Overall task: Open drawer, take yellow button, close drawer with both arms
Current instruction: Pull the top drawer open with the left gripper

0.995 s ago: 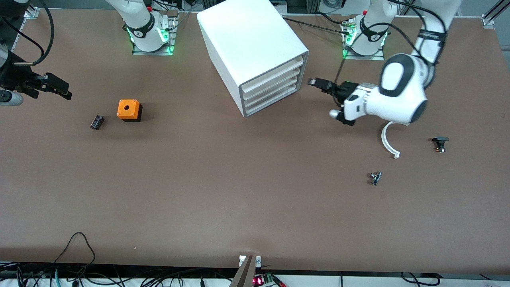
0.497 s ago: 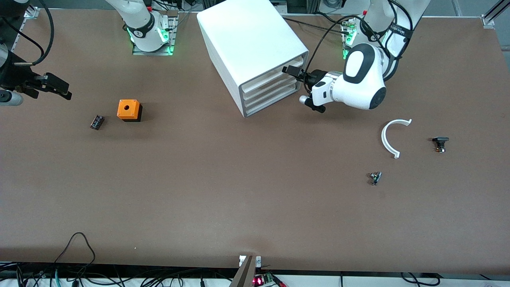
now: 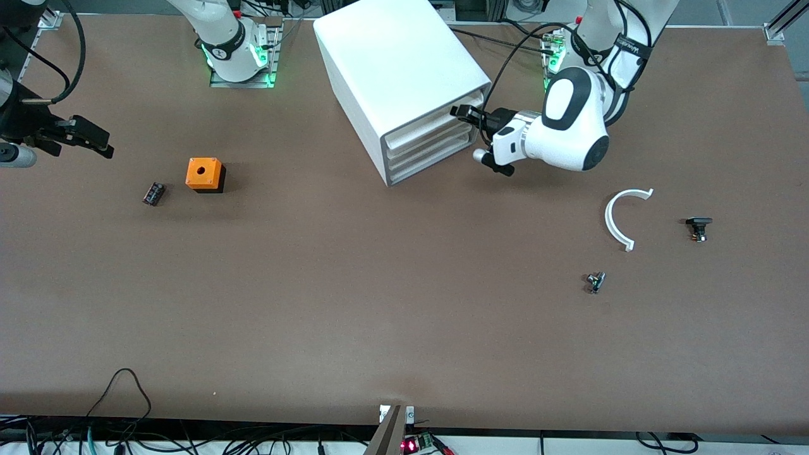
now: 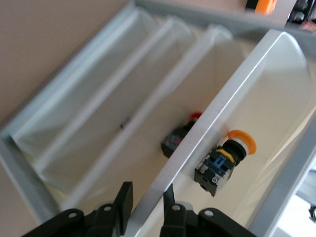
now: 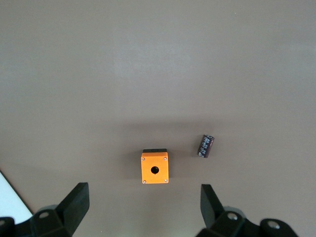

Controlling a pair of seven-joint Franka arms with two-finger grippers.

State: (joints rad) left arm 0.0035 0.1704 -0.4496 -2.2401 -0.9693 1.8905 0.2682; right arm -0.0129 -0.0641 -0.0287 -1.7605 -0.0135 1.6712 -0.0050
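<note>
Cabinet (image 3: 404, 69) holds four drawers; two buttons (image 4: 224, 160) visible.

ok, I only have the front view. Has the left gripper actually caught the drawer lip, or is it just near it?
Observer: Not yet. In the left wrist view, the left gripper is still closing on the front lip of the drawer.
Operator: Anything in that drawer?
Observer: Yes, the button lies inside, close to the lip, with its orange-yellow cap showing.
Operator: And the other arm?
Observer: It is waiting. The right gripper is open over the right arm's end of the table, and its camera looks down on the orange cube and the small dark part.
</note>
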